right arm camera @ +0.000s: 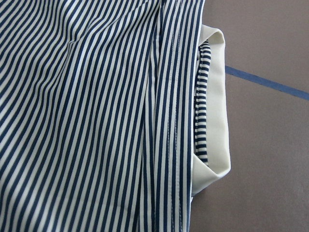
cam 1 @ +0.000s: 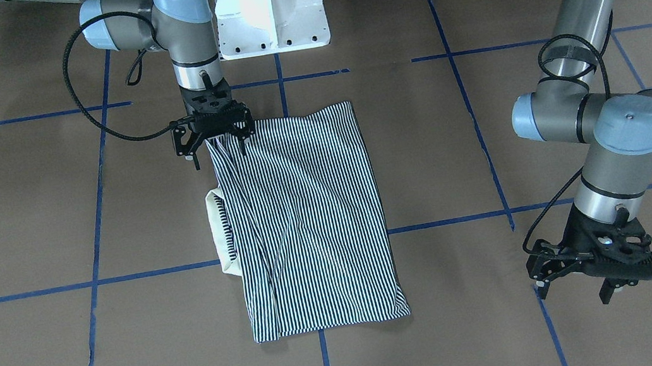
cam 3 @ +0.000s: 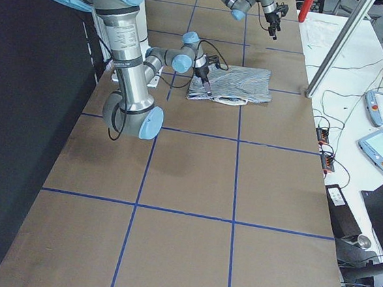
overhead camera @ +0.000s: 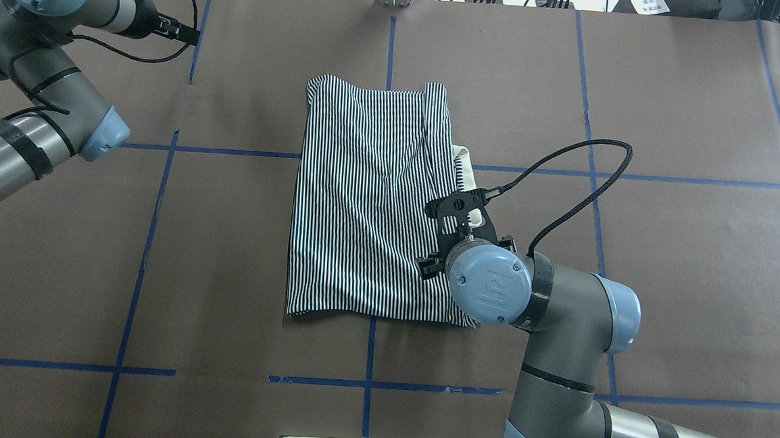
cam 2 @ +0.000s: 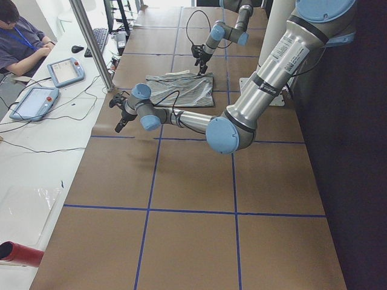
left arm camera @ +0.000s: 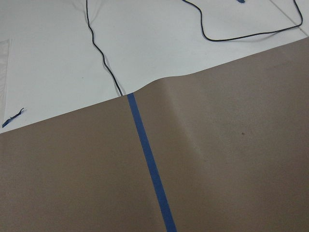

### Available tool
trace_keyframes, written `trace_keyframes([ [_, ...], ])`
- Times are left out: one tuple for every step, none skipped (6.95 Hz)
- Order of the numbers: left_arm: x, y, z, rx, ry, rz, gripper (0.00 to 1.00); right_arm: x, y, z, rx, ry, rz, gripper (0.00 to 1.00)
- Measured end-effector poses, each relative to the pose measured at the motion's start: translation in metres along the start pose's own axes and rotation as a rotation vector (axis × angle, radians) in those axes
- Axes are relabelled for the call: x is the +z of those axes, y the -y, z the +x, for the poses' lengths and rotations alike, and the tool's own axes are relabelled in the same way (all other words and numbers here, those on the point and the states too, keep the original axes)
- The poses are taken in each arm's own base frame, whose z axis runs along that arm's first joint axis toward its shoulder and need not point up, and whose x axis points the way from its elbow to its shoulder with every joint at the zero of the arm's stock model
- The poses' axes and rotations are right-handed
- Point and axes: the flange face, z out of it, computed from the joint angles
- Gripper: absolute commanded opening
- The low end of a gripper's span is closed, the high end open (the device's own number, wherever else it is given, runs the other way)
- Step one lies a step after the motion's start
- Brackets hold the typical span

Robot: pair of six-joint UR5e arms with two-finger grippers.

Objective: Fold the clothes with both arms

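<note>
The striped shirt lies folded into a long rectangle mid-table, also visible in the overhead view. Its cream collar pokes out of one long side, and the right wrist view shows that collar close up beside a folded striped edge. My right gripper hovers open over the shirt's corner nearest the base, where pleats in the cloth converge. My left gripper stands open and empty near the table's far edge, well clear of the shirt. Brown paper, a tape line and black cables on a white surface show in the left wrist view.
The white pedestal base stands at the robot's side of the table. Blue tape lines grid the brown surface. In the exterior left view, a person sits at a side table with tablets. A metal post stands at the table's far edge.
</note>
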Motion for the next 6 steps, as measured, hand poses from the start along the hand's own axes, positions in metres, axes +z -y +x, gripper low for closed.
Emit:
trace_keyframes([
  [0.0,0.0,0.0,0.0,0.0,-0.001,1.0,0.009,-0.004,0.0,-0.013,-0.01,-0.018,1.0],
  [0.0,-0.001,0.001,0.001,-0.001,-0.001,1.0,0.014,-0.007,-0.001,-0.023,-0.018,-0.032,1.0],
  [0.001,-0.001,0.001,0.001,-0.001,-0.002,1.0,0.016,-0.009,-0.001,-0.029,-0.028,-0.048,1.0],
  [0.001,-0.001,0.002,0.002,-0.002,-0.002,1.0,0.017,-0.011,-0.001,-0.034,-0.041,-0.063,1.0],
  [0.001,-0.002,0.003,0.003,-0.003,-0.002,1.0,0.019,-0.012,0.0,-0.047,-0.051,-0.072,1.0],
  [0.001,-0.002,0.004,0.004,-0.005,-0.001,1.0,0.02,-0.013,0.001,-0.068,-0.06,-0.079,1.0],
])
